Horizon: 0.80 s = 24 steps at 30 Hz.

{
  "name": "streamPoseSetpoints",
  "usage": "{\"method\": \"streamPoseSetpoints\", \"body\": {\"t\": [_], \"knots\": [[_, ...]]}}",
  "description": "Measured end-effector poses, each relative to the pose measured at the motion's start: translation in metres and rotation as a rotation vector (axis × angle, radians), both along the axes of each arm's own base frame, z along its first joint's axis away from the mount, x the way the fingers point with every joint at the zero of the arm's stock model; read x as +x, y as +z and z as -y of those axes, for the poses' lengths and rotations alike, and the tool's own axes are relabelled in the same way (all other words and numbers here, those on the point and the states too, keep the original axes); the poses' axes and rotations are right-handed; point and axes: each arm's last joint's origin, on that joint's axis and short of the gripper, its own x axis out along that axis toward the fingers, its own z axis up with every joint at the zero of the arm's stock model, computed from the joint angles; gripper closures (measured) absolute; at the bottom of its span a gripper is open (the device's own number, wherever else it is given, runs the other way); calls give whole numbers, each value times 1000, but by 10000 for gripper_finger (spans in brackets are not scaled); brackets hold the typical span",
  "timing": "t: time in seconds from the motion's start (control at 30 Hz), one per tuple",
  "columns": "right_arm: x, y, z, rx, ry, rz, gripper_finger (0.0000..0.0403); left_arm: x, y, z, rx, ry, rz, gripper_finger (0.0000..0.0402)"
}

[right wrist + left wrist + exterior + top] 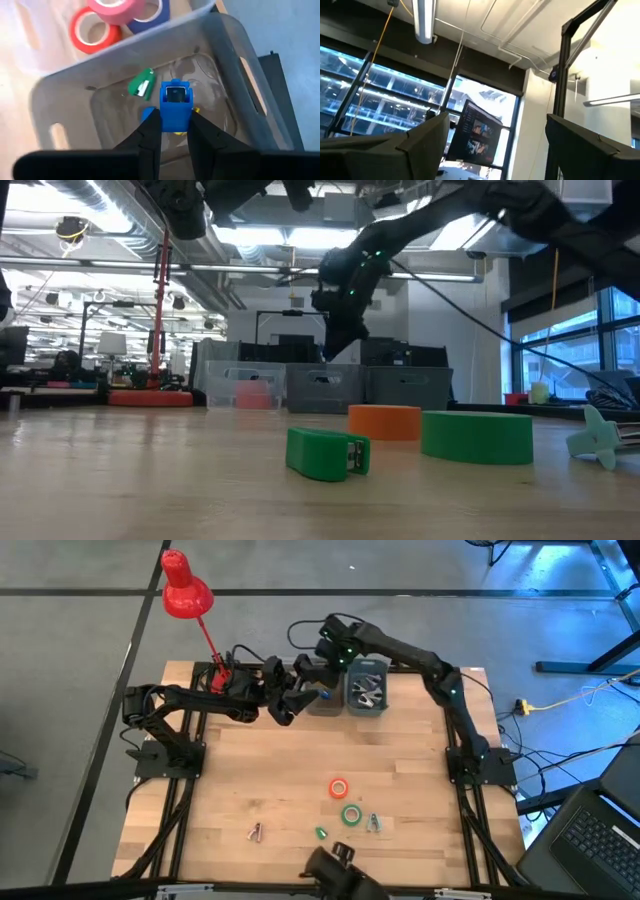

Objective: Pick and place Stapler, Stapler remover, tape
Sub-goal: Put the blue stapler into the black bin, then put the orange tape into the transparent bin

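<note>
My right gripper (175, 120) is shut on a small blue stapler (175, 102) above a grey bin (235, 65) at the table's far edge; in the high view the right gripper (320, 670) hangs there. A green stapler (142, 84) lies in that bin. My left gripper (283, 705) is open, raised and tipped upward beside the bins, touching nothing. On the near table lie a red-orange tape roll (339, 787), a green tape roll (351, 815), a green stapler (322, 833) and two staple removers (373, 823) (256, 832). My right gripper pinches the blue stapler by its two long sides (165, 117) between the two fingers (150, 137). It comes from above, pointing down. The stapler's end sticks out beyond the fingertips, and the stapler is lifted clear above the grey bin's floor.
A clear bin (30, 50) beside the grey one holds red, pink and blue tape rolls (92, 30). Another grey bin (367, 690) holds metal staple removers. A red desk lamp (185, 590) stands at the far left corner. A dark camera mount (335, 865) sits at the near edge.
</note>
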Motion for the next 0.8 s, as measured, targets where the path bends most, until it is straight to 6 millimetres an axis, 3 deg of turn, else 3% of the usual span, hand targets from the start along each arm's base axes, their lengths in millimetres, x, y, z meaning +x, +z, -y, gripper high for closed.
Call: {"method": "streamPoseSetpoints", "body": {"t": [0.4, 0.57, 0.8], "knots": [[18, -49, 10, 68, 55, -102, 337, 0, 0, -1, -19, 19, 1, 85], [21, -49, 10, 54, 60, -77, 330, 0, 0, -1, -20, 18, 1, 85], [22, -48, 9, 64, 27, -70, 156, 0, 0, -1, -19, 19, -1, 85]]}}
